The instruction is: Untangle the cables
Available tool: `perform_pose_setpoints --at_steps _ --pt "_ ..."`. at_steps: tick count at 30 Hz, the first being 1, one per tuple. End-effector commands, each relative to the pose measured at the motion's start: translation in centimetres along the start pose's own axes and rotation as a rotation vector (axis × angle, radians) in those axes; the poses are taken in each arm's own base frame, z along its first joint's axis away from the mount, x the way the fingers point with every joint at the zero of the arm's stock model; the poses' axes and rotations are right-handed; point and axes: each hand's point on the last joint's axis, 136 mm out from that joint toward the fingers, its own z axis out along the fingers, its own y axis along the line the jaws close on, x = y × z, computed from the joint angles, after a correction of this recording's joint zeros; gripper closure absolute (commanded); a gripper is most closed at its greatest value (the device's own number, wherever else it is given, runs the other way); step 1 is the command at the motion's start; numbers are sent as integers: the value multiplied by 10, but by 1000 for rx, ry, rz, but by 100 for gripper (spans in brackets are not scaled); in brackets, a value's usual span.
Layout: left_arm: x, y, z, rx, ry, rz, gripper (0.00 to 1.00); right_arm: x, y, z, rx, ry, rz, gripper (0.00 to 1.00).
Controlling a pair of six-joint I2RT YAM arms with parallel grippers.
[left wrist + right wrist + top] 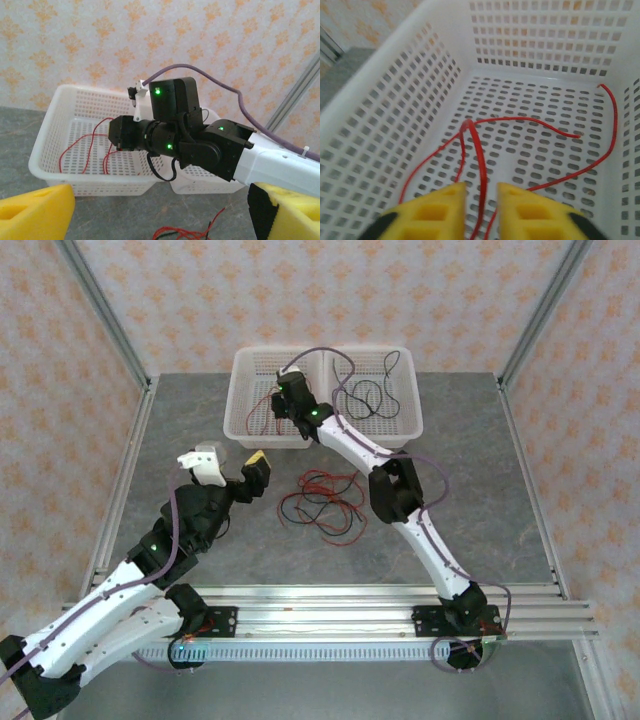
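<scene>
Fingers first. R fingers (440,210): yellow pads parted a little, w/ a red cable (520,120) running up through the gap. The gap is wider than the strand, so we read them as slightly open, not clamped. Pos.: inside the white basket (240,410) at 11 o'clock of the bench, wrist pitched down over its mesh floor. We judge the low pose serves to lay the strand down w/o flinging it, apart from the others.

L fingers (35,210): spread wide, nothing between them. They hover over the bench at approx. 9 o'clock of the tangle, facing the baskets. We judge this a standby pos., near enough to pick the next strand.

Cable locations:
- Red strand: 11 o'clock basket.
- A black cable (368,395): alone in the adjoining basket (410,405) at 1 o'clock.
- The tangle (322,502), red & black mixed: bench centre, between both arms, not yet separated.

Sorting by colour appears intended.

Surface: grey mottled bench (480,480), flat, matt. Enclosure: peach patterned wallpaper (180,300), aluminium corner posts (105,310), aluminium rail (330,605) at 6 o'clock carrying both arm bases.
</scene>
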Motion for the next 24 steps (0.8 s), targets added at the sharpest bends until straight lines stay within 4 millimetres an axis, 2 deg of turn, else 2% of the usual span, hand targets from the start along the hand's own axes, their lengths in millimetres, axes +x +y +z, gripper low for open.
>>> perform_pose_setpoints --at_steps 1,5,9,17,24 --pt "-1 10 -1 -60 28 -12 10 -11 -9 -4 48 -17 9 66" --pt "2 12 1 -94 63 -9 11 -14 -11 -11 64 -8 8 48" --pt "6 14 2 -113 96 -12 12 -31 -11 -26 77 -24 18 36" --pt "29 18 2 -139 206 -24 20 -67 -10 -74 94 -35 70 33" --pt "64 21 3 -161 338 -47 28 -80 -5 -119 88 -23 114 36"
